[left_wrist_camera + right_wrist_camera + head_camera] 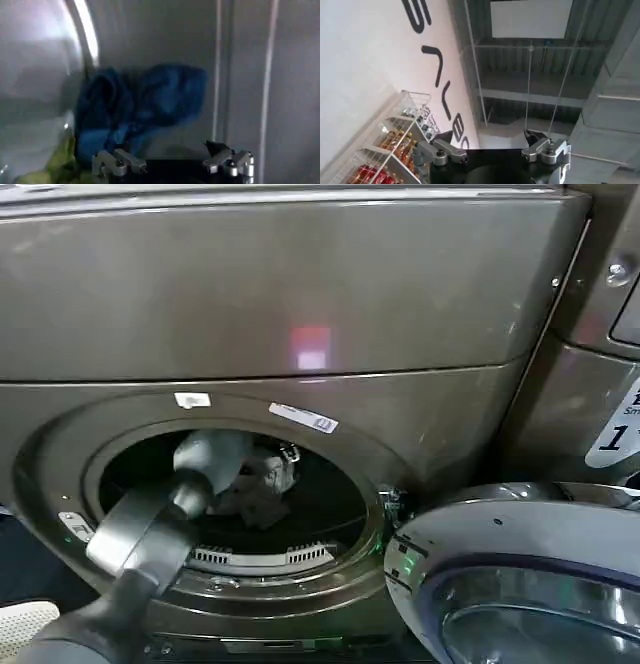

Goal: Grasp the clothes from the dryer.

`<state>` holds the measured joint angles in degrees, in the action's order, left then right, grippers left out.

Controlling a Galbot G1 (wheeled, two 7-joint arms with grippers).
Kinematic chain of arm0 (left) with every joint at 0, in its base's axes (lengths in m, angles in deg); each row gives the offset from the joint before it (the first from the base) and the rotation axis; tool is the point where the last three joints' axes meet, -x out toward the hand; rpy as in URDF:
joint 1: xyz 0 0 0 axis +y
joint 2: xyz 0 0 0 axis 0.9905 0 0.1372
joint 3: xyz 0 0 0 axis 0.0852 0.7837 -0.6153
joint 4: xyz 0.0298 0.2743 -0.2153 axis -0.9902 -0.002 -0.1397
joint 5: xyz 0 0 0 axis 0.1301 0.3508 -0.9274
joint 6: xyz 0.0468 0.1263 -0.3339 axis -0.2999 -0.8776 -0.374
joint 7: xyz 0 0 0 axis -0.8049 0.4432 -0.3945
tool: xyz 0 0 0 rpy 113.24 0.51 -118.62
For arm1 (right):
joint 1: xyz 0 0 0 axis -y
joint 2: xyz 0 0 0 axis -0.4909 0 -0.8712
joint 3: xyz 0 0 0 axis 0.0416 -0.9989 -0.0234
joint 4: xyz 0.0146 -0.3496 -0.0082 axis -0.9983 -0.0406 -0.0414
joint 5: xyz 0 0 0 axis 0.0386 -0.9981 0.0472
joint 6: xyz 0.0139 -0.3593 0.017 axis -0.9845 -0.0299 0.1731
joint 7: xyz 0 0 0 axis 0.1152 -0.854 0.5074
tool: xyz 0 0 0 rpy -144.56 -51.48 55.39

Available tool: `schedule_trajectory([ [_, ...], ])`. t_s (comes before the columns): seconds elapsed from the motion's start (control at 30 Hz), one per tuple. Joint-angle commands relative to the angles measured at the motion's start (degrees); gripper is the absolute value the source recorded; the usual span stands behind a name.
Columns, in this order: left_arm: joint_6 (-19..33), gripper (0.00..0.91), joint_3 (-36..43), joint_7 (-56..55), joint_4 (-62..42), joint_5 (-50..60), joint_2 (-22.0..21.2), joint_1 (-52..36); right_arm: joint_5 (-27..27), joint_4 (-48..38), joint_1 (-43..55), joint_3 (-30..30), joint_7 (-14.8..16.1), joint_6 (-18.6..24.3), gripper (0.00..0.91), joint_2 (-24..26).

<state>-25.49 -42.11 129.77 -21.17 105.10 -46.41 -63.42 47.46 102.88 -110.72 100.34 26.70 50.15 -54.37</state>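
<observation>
Left hand (172,165), fingers spread, inside the bronze-brown metallic dryer (300,314); push deeper onto the crumpled dark blue fabric garment (145,107) before clenching.

Head cam looks fwd/down, close on dryer (300,364) front. L wrist cam sits inside drum, facing clothes (145,107) ahead of left end effector (172,162); both share drum. R wrist cam aims up at ceiling.

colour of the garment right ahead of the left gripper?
Dark blue garment, clearest in the left wrist view.
</observation>
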Motion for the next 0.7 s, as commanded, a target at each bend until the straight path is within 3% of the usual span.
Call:
schedule_trajectory([
  [0.03, 1.08, 0.907, 2.97, 0.85, -1.97, 2.65, -0.40, -0.56, -0.01, 0.02, -0.18, 0.12, 0.05, 0.18, 0.907, -0.17],
  [0.33, 0.41, 0.907, 3.45, -0.06, -2.37, 2.72, -0.94, 1.22, 0.04, -0.54, -0.81, 0.96, 0.17, 0.49, 0.907, -0.43],
  [0.37, 0.38, 0.751, 3.63, 0.07, -2.47, 2.78, -0.95, 1.33, 0.04, -0.57, -0.83, 0.99, 0.19, 0.54, 0.907, -0.44],
  [0.4, 0.41, 0.478, 3.70, 0.05, -2.47, 2.78, -0.93, 1.38, 0.05, -0.61, -0.81, 1.04, 0.18, 0.55, 0.907, -0.45],
  [0.43, 0.36, 0.330, 3.70, 0.03, -2.47, 2.72, -0.93, 1.37, 0.04, -0.62, -0.83, 1.06, 0.19, 0.55, 0.907, -0.46],
  [0.47, 0.37, 0.125, 3.70, 0.02, -2.45, 2.69, -0.94, 1.33, 0.05, -0.63, -0.81, 1.07, 0.15, 0.55, 0.907, -0.47],
  [0.5, 0.39, 0.000, 3.70, 0.02, -2.41, 2.66, -0.96, 1.31, 0.04, -0.63, -0.81, 1.05, 0.14, 0.56, 0.907, -0.47],
  [0.7, 0.46, 0.000, 3.85, 0.28, -2.68, 2.60, -1.05, 1.02, 0.04, -0.60, -0.73, 0.99, 0.11, 0.58, 0.907, -0.59],
])
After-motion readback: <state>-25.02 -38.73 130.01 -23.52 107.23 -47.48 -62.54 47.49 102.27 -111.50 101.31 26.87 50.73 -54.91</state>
